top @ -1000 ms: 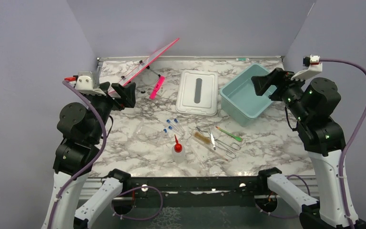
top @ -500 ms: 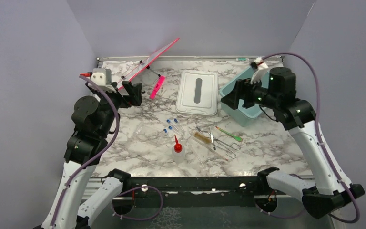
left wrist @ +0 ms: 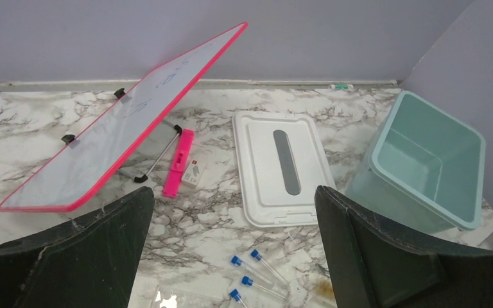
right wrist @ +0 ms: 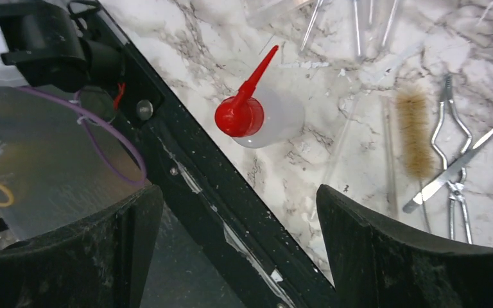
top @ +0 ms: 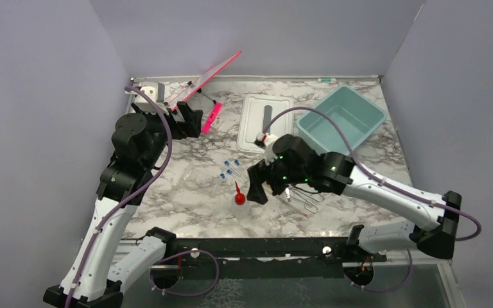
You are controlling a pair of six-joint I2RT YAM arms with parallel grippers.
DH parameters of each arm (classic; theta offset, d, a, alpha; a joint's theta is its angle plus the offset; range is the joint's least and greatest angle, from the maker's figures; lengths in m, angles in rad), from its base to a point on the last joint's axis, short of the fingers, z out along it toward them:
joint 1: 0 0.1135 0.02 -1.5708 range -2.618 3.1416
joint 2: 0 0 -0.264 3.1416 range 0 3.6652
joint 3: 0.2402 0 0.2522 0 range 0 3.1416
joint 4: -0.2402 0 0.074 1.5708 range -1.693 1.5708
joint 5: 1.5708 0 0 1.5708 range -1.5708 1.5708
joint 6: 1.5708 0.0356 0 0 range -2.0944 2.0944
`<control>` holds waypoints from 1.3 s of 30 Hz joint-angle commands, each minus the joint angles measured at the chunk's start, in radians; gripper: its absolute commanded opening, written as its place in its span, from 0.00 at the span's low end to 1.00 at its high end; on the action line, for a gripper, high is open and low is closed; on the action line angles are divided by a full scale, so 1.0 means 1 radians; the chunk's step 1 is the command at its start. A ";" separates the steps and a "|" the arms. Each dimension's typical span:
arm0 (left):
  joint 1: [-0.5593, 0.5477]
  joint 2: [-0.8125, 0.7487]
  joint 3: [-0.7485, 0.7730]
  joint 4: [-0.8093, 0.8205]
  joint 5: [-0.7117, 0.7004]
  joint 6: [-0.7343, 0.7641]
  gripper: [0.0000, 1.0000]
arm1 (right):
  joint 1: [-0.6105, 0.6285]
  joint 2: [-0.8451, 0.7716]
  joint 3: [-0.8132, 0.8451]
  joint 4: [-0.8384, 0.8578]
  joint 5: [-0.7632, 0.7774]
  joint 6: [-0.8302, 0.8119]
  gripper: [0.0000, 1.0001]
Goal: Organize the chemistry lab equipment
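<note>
The white squeeze bottle with red nozzle (top: 239, 200) stands near the table's front edge; the right wrist view shows it (right wrist: 257, 112) ahead of my open, empty right gripper (top: 257, 188) (right wrist: 234, 200), which hovers just right of it. The tan-bristled brush (right wrist: 414, 131), metal tweezers (right wrist: 452, 170) and wire clamp (right wrist: 452, 125) lie to its right. The clamp (top: 308, 197) shows under my right arm. Several blue-capped tubes (top: 231, 168) (left wrist: 257, 269) lie mid-table. My left gripper (top: 189, 119) (left wrist: 234, 200) is open and empty, high at the back left. The green-tipped stick is hidden.
A teal tub (top: 343, 119) (left wrist: 423, 167) stands at the back right, a white lid (top: 257, 122) (left wrist: 282, 167) beside it. A pink-framed whiteboard (top: 205, 80) (left wrist: 122, 128) on a stand and a pink marker (left wrist: 180, 160) are at the back left. The black front rail (right wrist: 186, 167) runs below my right gripper.
My right arm has swung from over the teal tub down and left to the squeeze bottle. My left arm has moved a little right and lower.
</note>
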 commanded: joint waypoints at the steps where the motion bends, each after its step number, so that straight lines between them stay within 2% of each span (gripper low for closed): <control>1: 0.005 -0.025 0.025 0.018 -0.001 -0.015 0.99 | 0.143 0.128 0.032 0.033 0.221 0.127 0.94; 5: 0.005 -0.042 0.015 0.010 -0.014 -0.016 0.99 | 0.186 0.245 0.047 0.038 0.280 0.236 0.93; 16: 0.005 -0.061 -0.008 -0.007 -0.041 -0.016 0.99 | 0.251 0.478 0.125 0.064 0.328 0.240 0.87; 20: 0.005 -0.056 -0.010 -0.008 -0.041 -0.012 0.99 | 0.253 0.528 0.150 0.029 0.391 0.282 0.78; 22: 0.005 -0.054 -0.011 -0.008 -0.041 -0.007 0.99 | 0.254 0.545 0.168 -0.004 0.419 0.303 0.66; 26: 0.005 -0.062 -0.014 -0.007 -0.062 0.000 0.99 | 0.253 0.530 0.196 -0.058 0.448 0.310 0.55; 33: 0.004 -0.084 -0.011 -0.008 -0.071 0.010 0.99 | 0.238 0.392 0.313 -0.138 0.523 0.211 0.54; 39: 0.005 -0.087 -0.011 -0.003 -0.044 -0.001 0.99 | 0.059 0.283 0.440 -0.171 0.558 0.108 0.54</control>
